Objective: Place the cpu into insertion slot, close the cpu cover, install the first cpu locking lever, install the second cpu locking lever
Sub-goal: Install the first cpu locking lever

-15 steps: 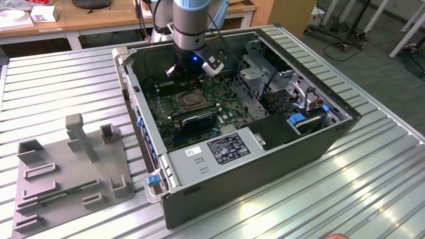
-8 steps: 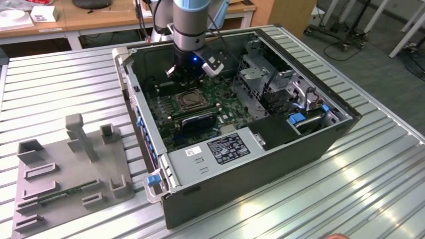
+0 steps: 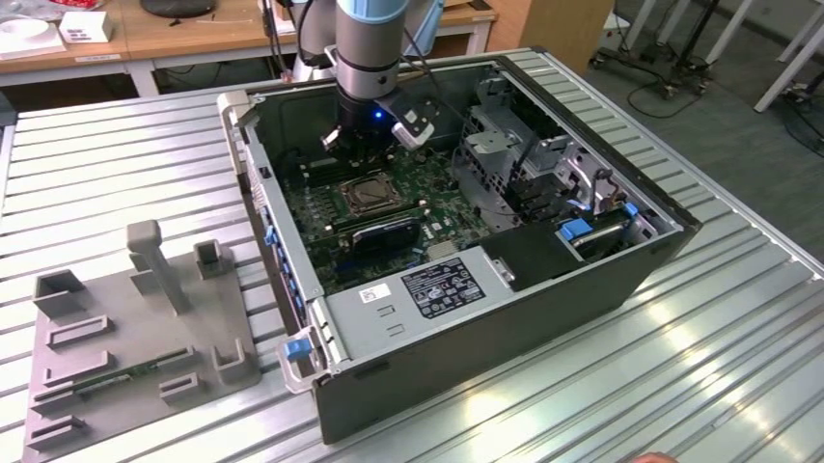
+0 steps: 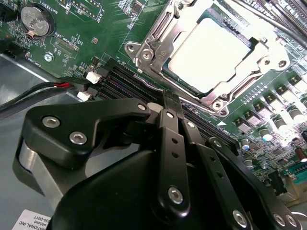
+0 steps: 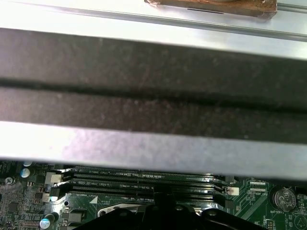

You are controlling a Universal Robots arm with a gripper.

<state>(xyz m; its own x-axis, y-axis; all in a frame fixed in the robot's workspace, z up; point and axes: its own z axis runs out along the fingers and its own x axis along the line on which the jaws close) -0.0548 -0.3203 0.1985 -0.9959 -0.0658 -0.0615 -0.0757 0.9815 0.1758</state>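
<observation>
Ribbed metal worktop (image 3: 129,164) carries an open computer case (image 3: 515,338) lying on its side, with a grey parts fixture (image 3: 142,328) toward the exterior view's left. One arm (image 3: 373,48) reaches down into the case over the green motherboard (image 4: 96,28).

In the second wrist view the claw (image 4: 171,98) has its two fingers drawn together, with nothing visible between them. Its tip hangs just above the long black memory slots (image 4: 127,86), near one edge of the insertion slot (image 3: 365,196).

The cpu (image 4: 208,50) lies flat inside that socket, pale top up. The cpu cover (image 4: 153,45) rests down around it as a silvery frame. Whether either locking lever is latched cannot be told from here.

Several things could go wrong from this position, judging by how crowded the board is:
- The tip could slip off a thin lever and scrape the memory slots or the small parts beside the socket.
- A push on a cover that is not fully down could load the chip unevenly and harm the contacts beneath it.
- The case wall (image 5: 144,86) stands close to the wrist, so a sideways move risks a knock.
</observation>
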